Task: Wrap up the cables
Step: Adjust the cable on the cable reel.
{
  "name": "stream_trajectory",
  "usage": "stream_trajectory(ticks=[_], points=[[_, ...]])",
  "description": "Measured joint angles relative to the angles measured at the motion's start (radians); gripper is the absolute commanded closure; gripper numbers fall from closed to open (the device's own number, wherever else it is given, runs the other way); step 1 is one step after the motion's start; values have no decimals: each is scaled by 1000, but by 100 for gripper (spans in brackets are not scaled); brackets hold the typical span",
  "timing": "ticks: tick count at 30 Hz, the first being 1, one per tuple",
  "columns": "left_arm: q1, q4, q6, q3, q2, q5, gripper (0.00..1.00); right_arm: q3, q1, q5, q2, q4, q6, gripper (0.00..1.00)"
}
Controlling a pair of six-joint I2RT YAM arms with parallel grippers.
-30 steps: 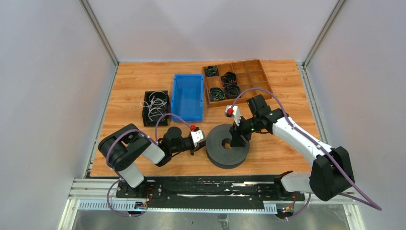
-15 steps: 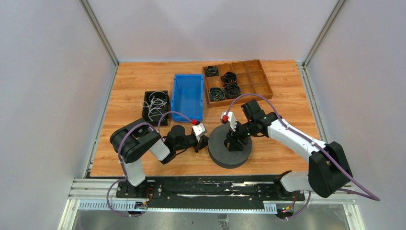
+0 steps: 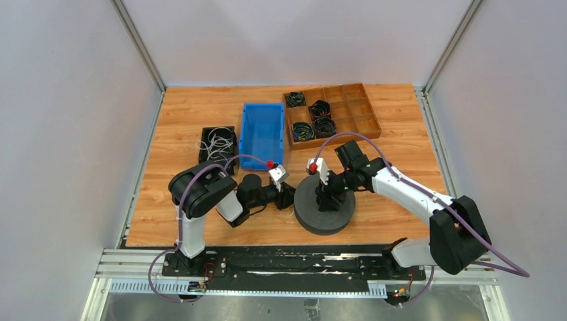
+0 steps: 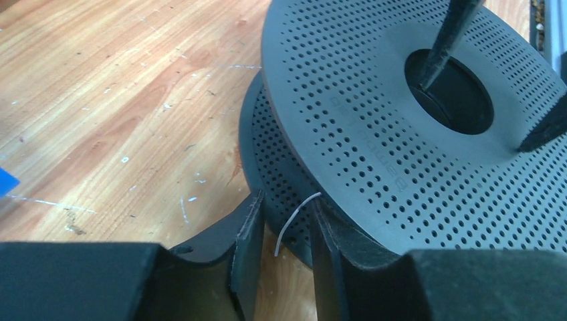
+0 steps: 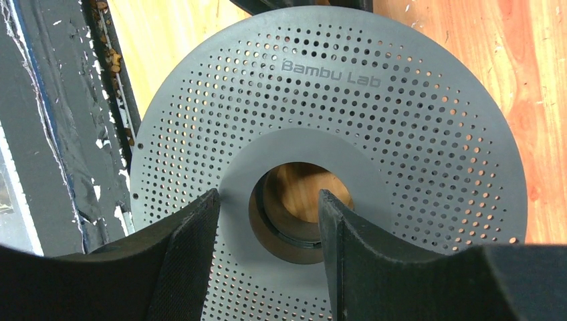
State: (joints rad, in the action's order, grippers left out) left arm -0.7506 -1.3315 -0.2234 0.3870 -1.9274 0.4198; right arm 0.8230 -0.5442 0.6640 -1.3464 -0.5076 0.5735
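Observation:
A dark grey perforated spool (image 3: 325, 206) lies flat on the table. In the left wrist view a short whitish-grey cable end (image 4: 293, 221) sticks out from between the flanges of the spool (image 4: 374, 134). It hangs free between the parted fingers of my left gripper (image 4: 286, 204), which is open at the spool's left rim (image 3: 287, 197). My right gripper (image 3: 327, 195) is open above the hub hole (image 5: 297, 200). One right fingertip (image 4: 434, 57) dips into the hole and the other rests over the flange. More loose cables (image 3: 215, 142) lie in a black box.
A blue bin (image 3: 262, 134) stands behind the spool. At the back right is a wooden divided tray (image 3: 348, 110) holding small black coils. The table's near edge and black rail (image 3: 281, 257) run just in front of the spool.
My left gripper slid right to the spool's rim and opened, leaving the cable end free. The right gripper moved down over the hub. The spool shifted slightly.

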Motion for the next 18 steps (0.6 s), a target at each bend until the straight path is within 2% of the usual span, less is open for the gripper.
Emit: stream_trajectory(ticks=[3, 6, 11, 18], points=[[0, -1, -12, 0, -1, -28, 56, 0, -4, -2, 0, 3, 3, 42], [0, 0, -17, 0, -1, -45, 45, 0, -5, -6, 3, 4, 4, 40], [0, 22, -23, 19, -1, -62, 35, 0, -6, -13, 14, -1, 5, 40], [0, 55, -21, 37, 1, -81, 35, 0, -8, -23, 23, -7, 9, 40]])
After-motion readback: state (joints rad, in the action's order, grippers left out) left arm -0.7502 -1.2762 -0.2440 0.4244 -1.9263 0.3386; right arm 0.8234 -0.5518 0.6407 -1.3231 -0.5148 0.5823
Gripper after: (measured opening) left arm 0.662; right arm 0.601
